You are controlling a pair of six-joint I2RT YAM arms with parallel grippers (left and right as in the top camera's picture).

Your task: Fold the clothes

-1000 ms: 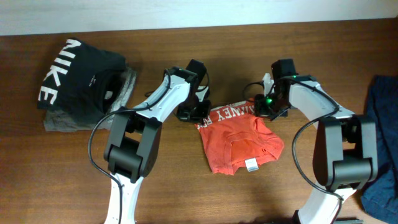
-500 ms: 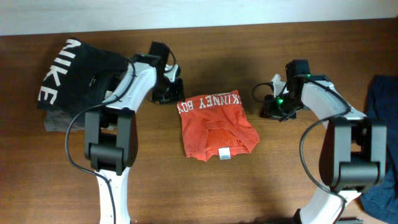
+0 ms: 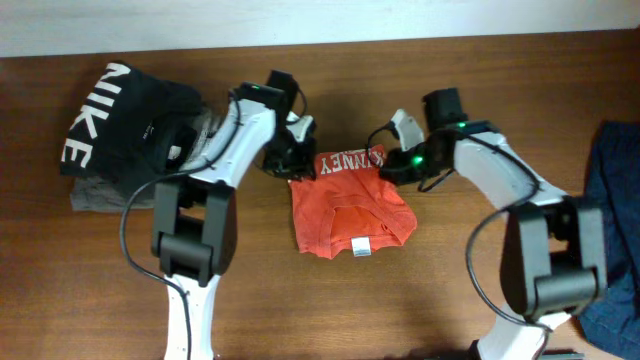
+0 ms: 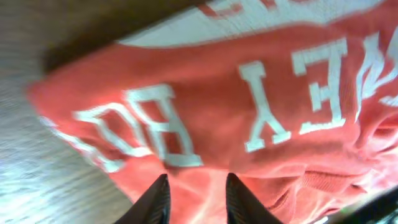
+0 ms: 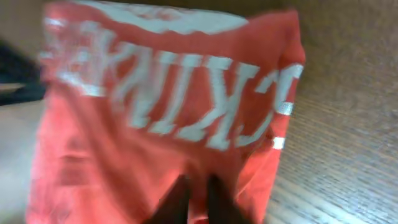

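The clothes, a red-orange T-shirt (image 3: 350,210), lie folded at the table's middle. White lettering (image 3: 352,160) runs along the far edge and a white tag (image 3: 361,249) sits near the front edge. My left gripper (image 3: 293,165) is at the shirt's far left corner. In the left wrist view its jaws (image 4: 197,178) stand apart over the red cloth (image 4: 205,93). My right gripper (image 3: 395,170) is at the far right corner. In the blurred right wrist view its fingers (image 5: 199,183) are nearly together with the shirt (image 5: 155,143) below them.
A black garment with NIKE letters (image 3: 120,125) lies on a grey garment (image 3: 100,197) at the far left, close behind my left arm. A dark blue garment (image 3: 615,230) hangs over the right edge. The wooden table (image 3: 420,300) shows bare in front.
After letting go and drawing outward, both grippers have come back in to the shirt's far corners. The shirt lies further left than a second ago and has not moved in the last half second.
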